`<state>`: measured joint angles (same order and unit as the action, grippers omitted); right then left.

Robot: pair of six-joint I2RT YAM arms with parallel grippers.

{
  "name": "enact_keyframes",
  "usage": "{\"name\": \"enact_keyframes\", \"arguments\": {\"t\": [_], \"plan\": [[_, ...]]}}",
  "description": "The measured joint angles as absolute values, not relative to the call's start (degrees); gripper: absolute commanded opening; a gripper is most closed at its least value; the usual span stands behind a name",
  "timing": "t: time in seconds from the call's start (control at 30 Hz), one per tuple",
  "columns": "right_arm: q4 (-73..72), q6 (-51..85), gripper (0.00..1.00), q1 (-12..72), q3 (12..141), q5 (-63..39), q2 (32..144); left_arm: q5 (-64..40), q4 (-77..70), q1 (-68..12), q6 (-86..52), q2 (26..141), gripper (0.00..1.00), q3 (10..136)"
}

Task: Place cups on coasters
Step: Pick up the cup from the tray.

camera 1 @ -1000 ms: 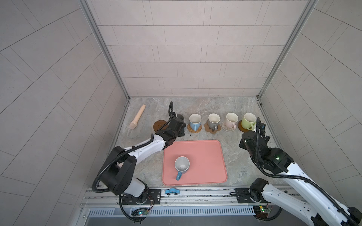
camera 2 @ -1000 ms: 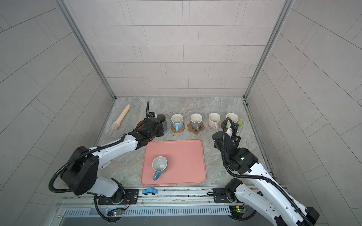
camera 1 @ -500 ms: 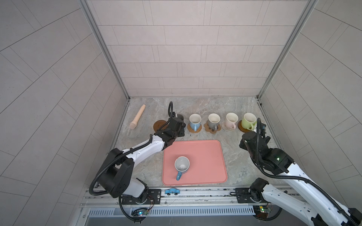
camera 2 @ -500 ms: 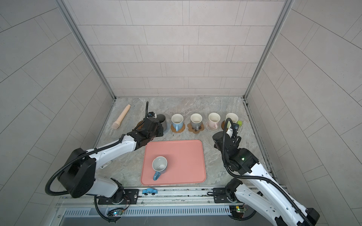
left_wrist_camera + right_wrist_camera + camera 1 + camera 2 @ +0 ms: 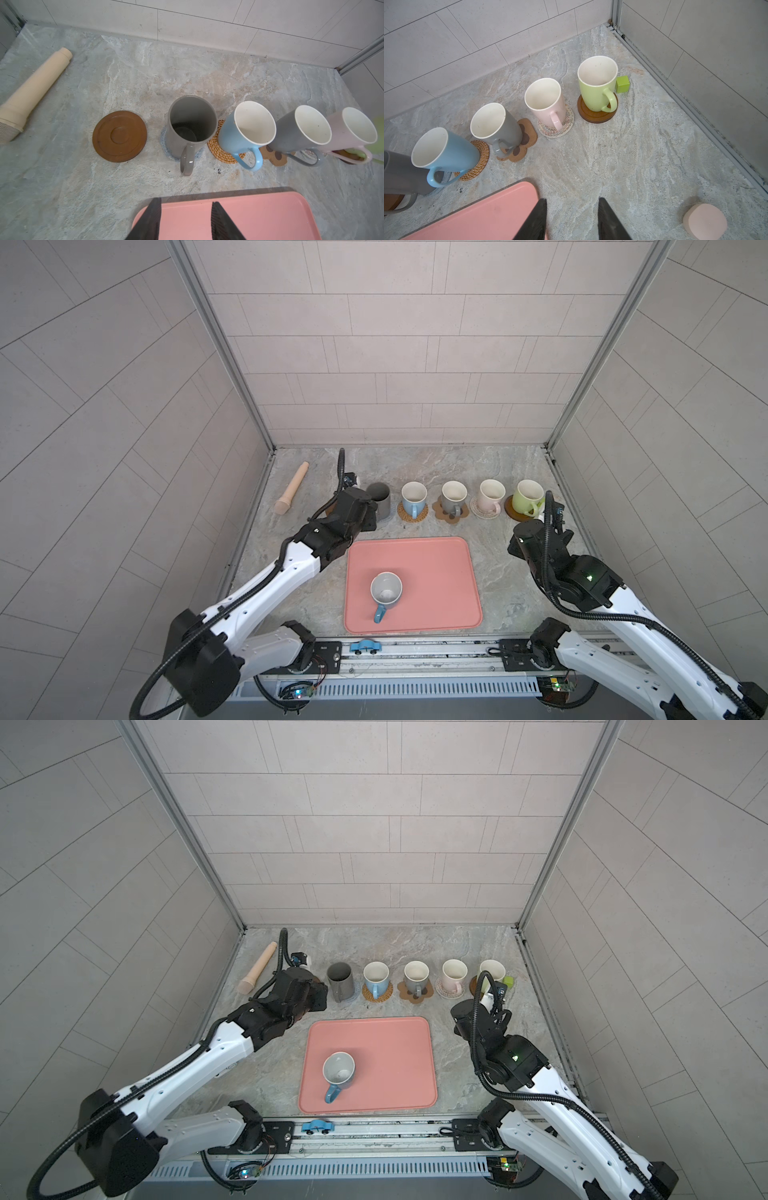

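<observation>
Along the back of the desk (image 5: 415, 464), the tall dark grey mug (image 5: 191, 124), light blue mug (image 5: 239, 135), grey mug (image 5: 291, 133), pink mug (image 5: 548, 104) and green mug (image 5: 596, 89) each stand on a coaster. One brown wooden disc (image 5: 119, 136) lies bare beside the dark mug. The pale grey mug with blue handle (image 5: 386, 591) sits upright on the pink tray (image 5: 436, 564). The left gripper (image 5: 186, 220) hovers over a tray corner, the right gripper (image 5: 572, 218) at the tray's edge. Both are spread and empty.

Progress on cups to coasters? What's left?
Done: five mugs stand on coasters in the back row: tall dark grey mug, light blue mug, grey mug, pink mug, green mug. In hand: nothing; left gripper and right gripper are open and empty. Left: the blue-handled mug on the pink tray goes to the bare wooden disc.
</observation>
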<state>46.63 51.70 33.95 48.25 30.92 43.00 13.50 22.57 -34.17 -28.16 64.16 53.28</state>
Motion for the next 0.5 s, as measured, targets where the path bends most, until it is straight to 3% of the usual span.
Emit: {"name": "enact_keyframes", "arguments": {"t": [0.23, 0.5], "plan": [[44.8, 51.7, 0.43, 34.0, 47.4, 30.5, 44.9, 7.7, 33.5, -35.2, -28.1, 54.0, 0.46, 53.6], [41.8, 51.7, 0.43, 34.0, 47.4, 28.3, 49.7, 7.5, 45.1, -47.6, -31.9, 50.7, 0.46, 54.8]]}}
